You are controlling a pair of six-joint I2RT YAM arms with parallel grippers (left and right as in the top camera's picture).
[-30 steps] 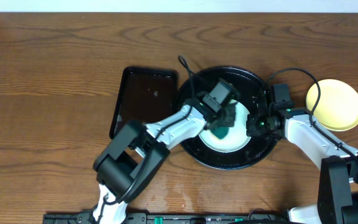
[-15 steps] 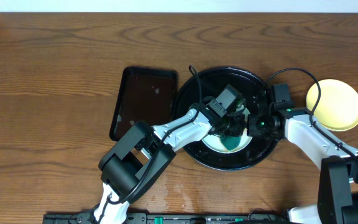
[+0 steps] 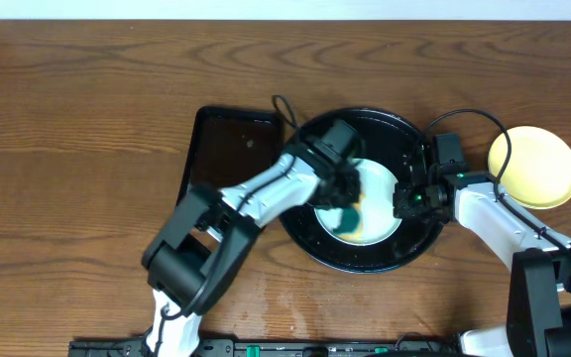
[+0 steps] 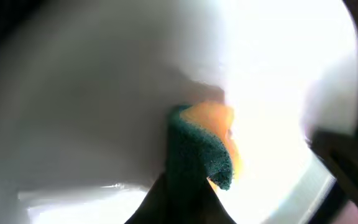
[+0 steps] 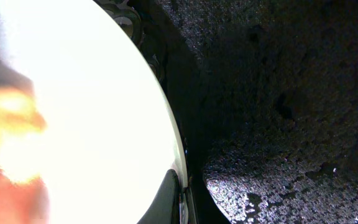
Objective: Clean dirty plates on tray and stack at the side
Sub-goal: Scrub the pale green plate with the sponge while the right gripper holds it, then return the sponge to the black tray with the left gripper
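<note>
Now, scrubbing the pale plate (image 3: 377,195) inside the black tray (image 3: 414,139).
My left fingers (image 4: 185,199) are clenched on the sponge (image 4: 201,146), pressed mid-plate; my right fingers (image 5: 171,190) look pinched on its rim (steadying it). Best to press flat and sweep the whole face, edge included. The yellow plate (image 3: 533,167) sits aside on the table (image 3: 87,119).

Brown wooden table (image 3: 87,119) with bold wavy grain fills the overhead view. Thin pale strip (image 3: 285,8) runs along the 12 o'clock edge, wall or floor unclear. Even light, with a faint dull sheen on the wood toward 6 o'clock.
</note>
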